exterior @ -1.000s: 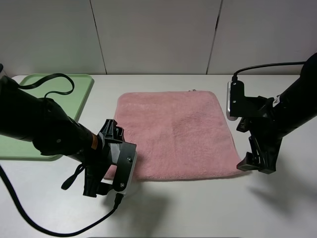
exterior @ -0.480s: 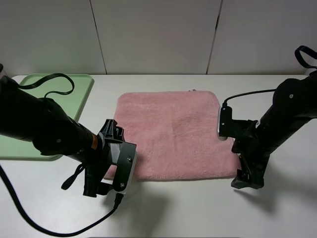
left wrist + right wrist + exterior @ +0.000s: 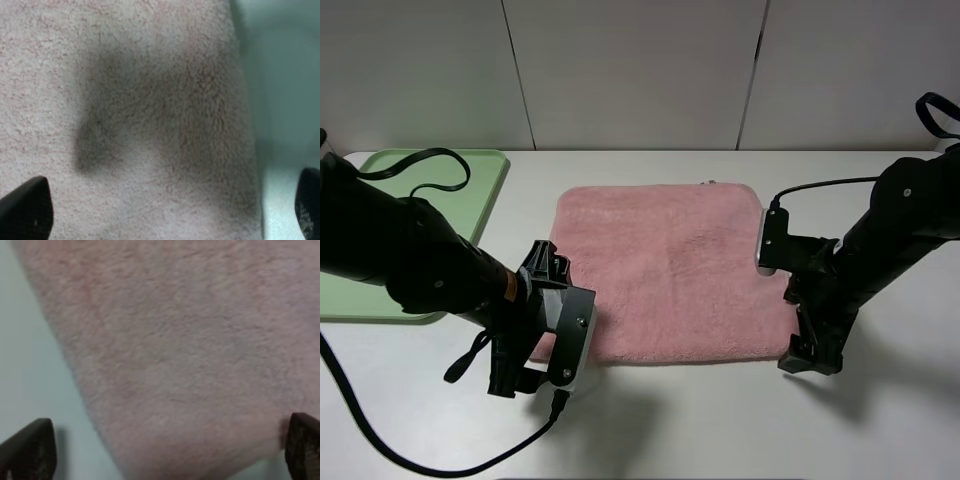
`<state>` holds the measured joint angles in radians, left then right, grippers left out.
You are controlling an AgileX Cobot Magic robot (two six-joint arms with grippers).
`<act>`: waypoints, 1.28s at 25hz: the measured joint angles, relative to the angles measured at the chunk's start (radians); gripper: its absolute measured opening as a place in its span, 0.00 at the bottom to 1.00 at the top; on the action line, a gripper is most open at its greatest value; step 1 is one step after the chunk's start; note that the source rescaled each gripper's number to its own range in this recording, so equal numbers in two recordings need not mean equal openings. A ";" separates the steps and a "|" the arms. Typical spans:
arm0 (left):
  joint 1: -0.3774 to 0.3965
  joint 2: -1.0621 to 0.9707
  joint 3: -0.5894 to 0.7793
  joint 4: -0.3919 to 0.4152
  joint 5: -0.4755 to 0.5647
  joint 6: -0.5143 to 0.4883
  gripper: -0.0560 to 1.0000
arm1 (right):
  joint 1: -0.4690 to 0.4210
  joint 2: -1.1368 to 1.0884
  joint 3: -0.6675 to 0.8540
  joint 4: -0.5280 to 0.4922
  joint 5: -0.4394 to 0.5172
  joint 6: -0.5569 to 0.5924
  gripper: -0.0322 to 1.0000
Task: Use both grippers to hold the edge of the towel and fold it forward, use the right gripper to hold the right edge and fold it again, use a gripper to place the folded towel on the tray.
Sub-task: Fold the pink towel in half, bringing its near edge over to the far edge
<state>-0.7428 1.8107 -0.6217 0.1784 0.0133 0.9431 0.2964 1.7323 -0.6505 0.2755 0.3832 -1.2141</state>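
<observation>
The towel (image 3: 670, 270) lies flat and unfolded on the table (image 3: 720, 430), with the tray (image 3: 480, 195) well apart, out beyond the left arm. What matters for the coming grab is the near hem (image 3: 700, 357). It runs straight from one gripper to the other, so each arm has its own corner and neither is better placed.

The left gripper (image 3: 535, 375) hangs over the near left corner with its 2 fingers (image 3: 25, 210) spread wide and nothing held. Its wrist view shows pink pile filling the gap between them, and the towel's near hem and bare table sit just inside the near finger.

The right gripper (image 3: 810, 352) is also spread wide and empty. Its fingers (image 3: 27, 450) straddle the near right corner, with towel across most of the gap and table showing on one side.

Compared with 1 second ago, the left arm looks the same. The right arm has swung in from outside the towel and dropped, and its fingertips have moved from beside the corner to right at it. In the last half second it only crept a little closer.

I'd judge both now need to go down and pinch the hem.
</observation>
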 joint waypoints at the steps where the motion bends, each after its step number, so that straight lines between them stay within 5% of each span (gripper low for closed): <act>1: 0.000 0.000 0.000 0.000 0.000 0.000 0.98 | 0.000 0.000 0.000 0.000 -0.009 0.000 1.00; 12: 0.000 0.000 -0.001 0.000 0.002 -0.001 0.98 | 0.000 0.002 0.006 0.010 -0.026 0.000 1.00; 20: 0.000 0.001 -0.001 0.000 0.002 -0.001 0.98 | 0.000 -0.003 0.113 0.024 -0.169 -0.001 1.00; 27: 0.000 0.001 -0.001 0.000 0.002 -0.001 0.98 | 0.000 -0.008 0.122 0.027 -0.184 -0.001 1.00; 32: 0.000 0.002 -0.001 -0.004 0.012 -0.002 0.90 | 0.000 -0.008 0.122 0.028 -0.195 -0.001 1.00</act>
<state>-0.7428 1.8126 -0.6223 0.1747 0.0256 0.9412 0.2964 1.7241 -0.5285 0.3034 0.1879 -1.2149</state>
